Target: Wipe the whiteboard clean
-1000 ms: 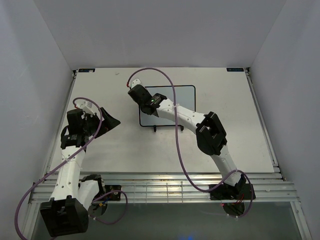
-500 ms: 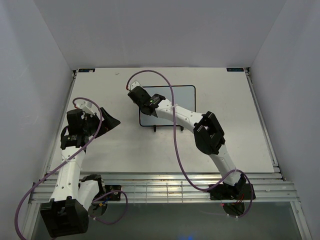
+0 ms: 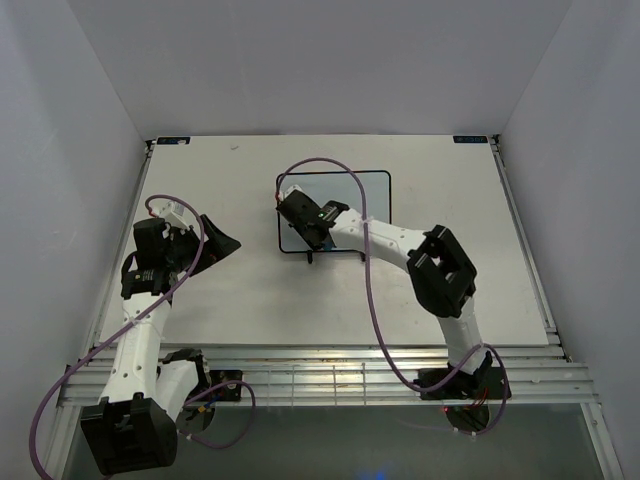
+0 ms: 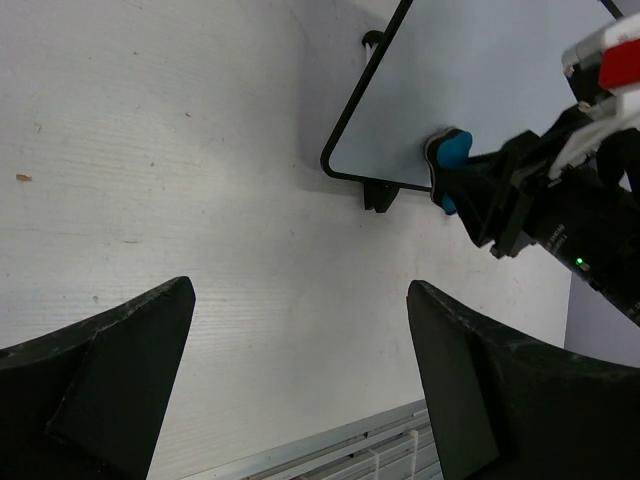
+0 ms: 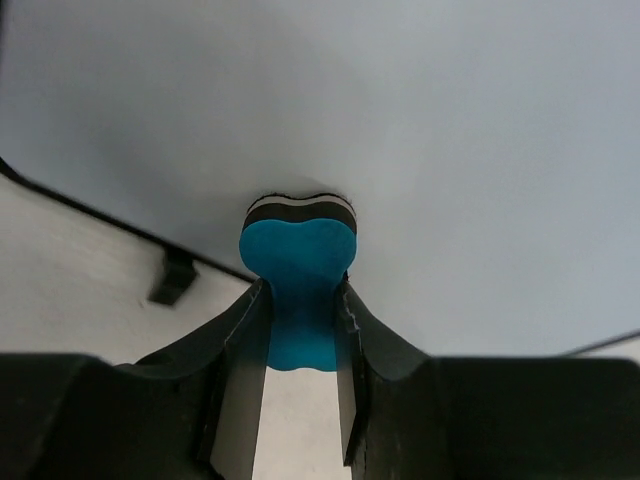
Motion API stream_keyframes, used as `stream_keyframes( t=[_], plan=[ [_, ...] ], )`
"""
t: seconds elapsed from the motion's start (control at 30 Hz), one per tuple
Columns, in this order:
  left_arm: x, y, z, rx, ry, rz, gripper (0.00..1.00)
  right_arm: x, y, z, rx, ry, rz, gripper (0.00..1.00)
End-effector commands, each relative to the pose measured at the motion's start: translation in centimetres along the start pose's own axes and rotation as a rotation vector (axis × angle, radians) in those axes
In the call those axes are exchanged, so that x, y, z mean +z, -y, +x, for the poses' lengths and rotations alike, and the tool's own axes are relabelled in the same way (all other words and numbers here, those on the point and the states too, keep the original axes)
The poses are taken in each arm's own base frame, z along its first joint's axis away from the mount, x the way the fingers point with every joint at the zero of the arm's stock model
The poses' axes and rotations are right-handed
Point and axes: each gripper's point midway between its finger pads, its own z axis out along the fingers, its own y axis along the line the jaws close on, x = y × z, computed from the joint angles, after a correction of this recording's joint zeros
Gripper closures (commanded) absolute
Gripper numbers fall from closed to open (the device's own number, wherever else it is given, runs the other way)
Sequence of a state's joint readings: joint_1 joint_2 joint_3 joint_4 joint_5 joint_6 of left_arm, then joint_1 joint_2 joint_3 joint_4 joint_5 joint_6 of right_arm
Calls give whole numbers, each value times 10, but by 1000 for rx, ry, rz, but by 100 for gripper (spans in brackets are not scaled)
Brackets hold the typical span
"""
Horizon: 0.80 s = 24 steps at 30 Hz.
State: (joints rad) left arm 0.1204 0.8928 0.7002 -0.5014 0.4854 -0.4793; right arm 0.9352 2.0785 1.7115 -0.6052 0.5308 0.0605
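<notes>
Whiteboard (image 3: pixel 365 195) sits on its wire stand (image 4: pixel 378 195), mid table (image 3: pixel 250 300) toward the far edge. Right gripper (image 5: pixel 300 300) is clamped on the blue eraser (image 5: pixel 297 255), pad against the board's lower left. Left gripper (image 3: pixel 218 242) is wide open, empty, well aside. Sweep overlapping rows with light pressure so the stand doesn't skid. Can't make out any ink from here.

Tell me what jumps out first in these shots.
The right gripper, shut on a blue eraser, presses the eraser's pad against the whiteboard near the middle of the table. What shows of the board's face looks clean. The left gripper hangs wide open and empty over the table's left side.
</notes>
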Motion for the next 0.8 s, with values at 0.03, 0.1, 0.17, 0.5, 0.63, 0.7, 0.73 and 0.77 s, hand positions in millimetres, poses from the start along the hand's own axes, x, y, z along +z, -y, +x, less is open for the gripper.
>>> stream_keyframes(
  t=[0.03,0.1,0.17,0.5,0.63,0.7,0.73,0.77],
  plan=[
    [-3,4,-1,9,10,13,2,-70,30,-22,144,170,-54,74],
    [-2,4,-1,10,8,12,2,-87,40,-29,160,201,-52,74],
    [-3,3,-2,9,13,6,2,-108,61,-32,186,230,-23,74],
    [-14,-7,-20,11,130,-91,2,-63,195,189,610,-115,134,73],
    [-22,-7,-28,28,188,-111,2,-50,195,223,654,-174,121,71],
    [-22,-7,-27,32,182,-107,2,-45,198,227,672,-198,114,70],
    [-22,-7,-27,31,181,-107,2,-41,194,228,674,-210,89,68],
    [-21,-8,-26,29,174,-110,2,-38,195,229,673,-220,87,67]
  ],
)
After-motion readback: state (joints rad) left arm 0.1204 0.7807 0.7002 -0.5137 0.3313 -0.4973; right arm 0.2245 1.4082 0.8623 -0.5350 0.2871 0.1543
